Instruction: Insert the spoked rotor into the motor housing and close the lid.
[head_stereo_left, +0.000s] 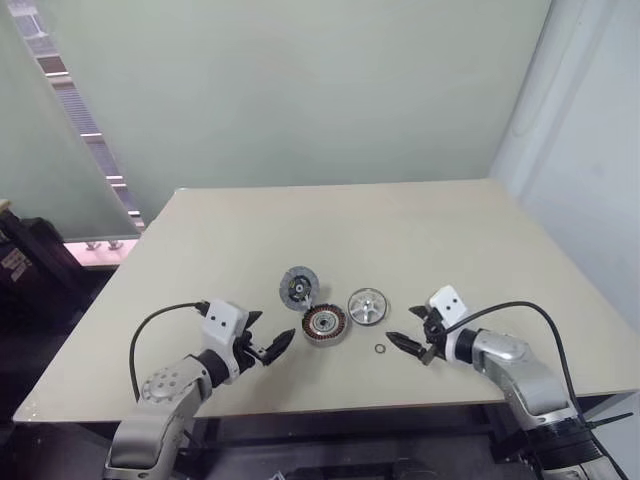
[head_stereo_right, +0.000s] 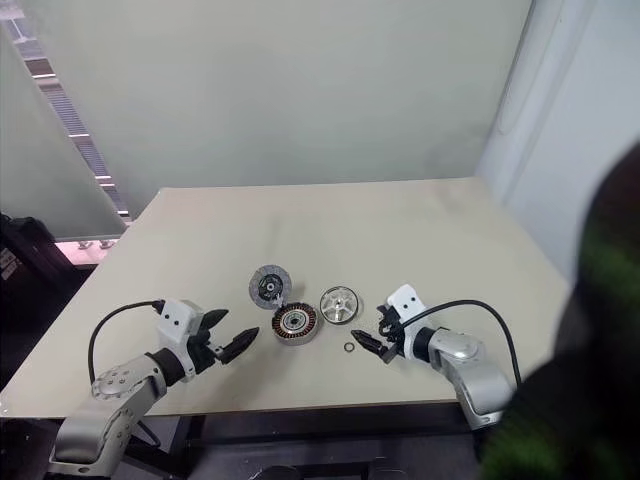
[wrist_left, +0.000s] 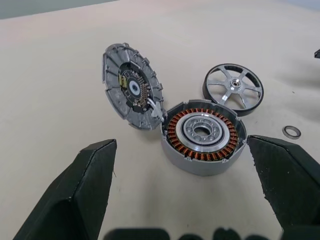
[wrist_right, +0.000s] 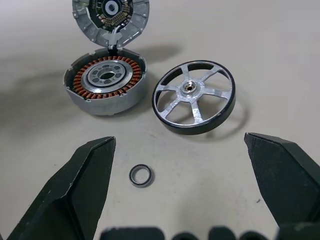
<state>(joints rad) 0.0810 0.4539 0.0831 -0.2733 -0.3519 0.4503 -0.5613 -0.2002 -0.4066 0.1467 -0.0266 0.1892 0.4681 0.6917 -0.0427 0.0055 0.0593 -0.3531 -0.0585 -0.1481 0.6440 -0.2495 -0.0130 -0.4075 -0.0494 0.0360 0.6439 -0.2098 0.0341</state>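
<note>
The motor housing sits near the table's front middle, with copper windings around a pale bearing centre. Its grey lid stands hinged open at the housing's far left rim. The shiny spoked rotor lies flat on the table just right of the housing. My left gripper is open, a short way left of the housing and pointing at it. My right gripper is open too, right of the parts and facing the rotor. Neither one touches anything.
A small dark metal ring lies loose on the table in front of the rotor, close to my right gripper's fingertips. A wall stands behind the table, and a dark bag sits off its left side.
</note>
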